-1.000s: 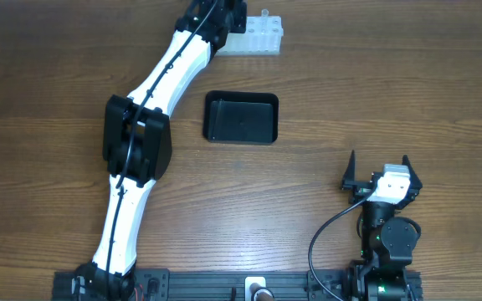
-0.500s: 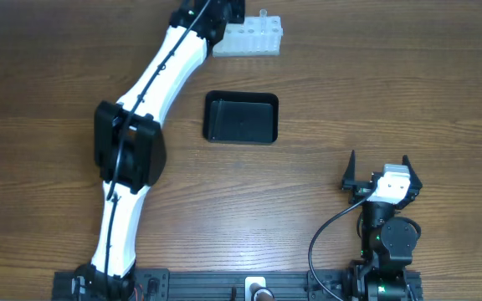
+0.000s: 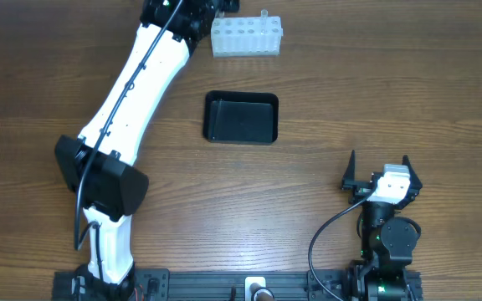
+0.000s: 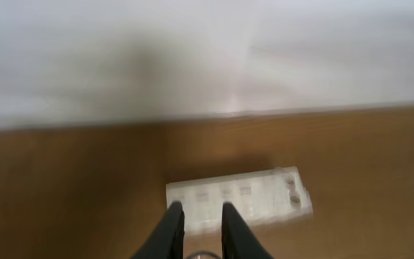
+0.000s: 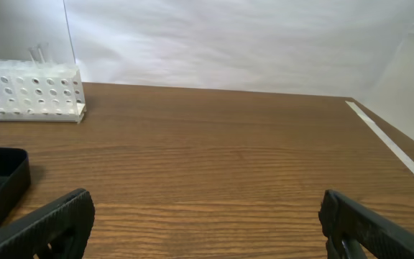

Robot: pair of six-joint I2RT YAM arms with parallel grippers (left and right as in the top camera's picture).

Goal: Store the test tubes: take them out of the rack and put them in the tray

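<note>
One test tube (image 3: 264,16) stood upright at the right end of the rack (image 3: 247,40), beyond the tray (image 3: 241,118). The left gripper (image 4: 197,219) hung near the rack, jaws narrowly parted; the right gripper (image 5: 205,205) had its jaws spread wide. Light, slick and likely fragile, the tube wanted a gentle pinch near its top.

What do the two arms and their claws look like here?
Left arm: white shells, black joint housings, a black cable along it; the left claw is dark. Right arm: black, with a white wrist block and a looping black cable; the right claw has broad, pointed black fingers.
</note>
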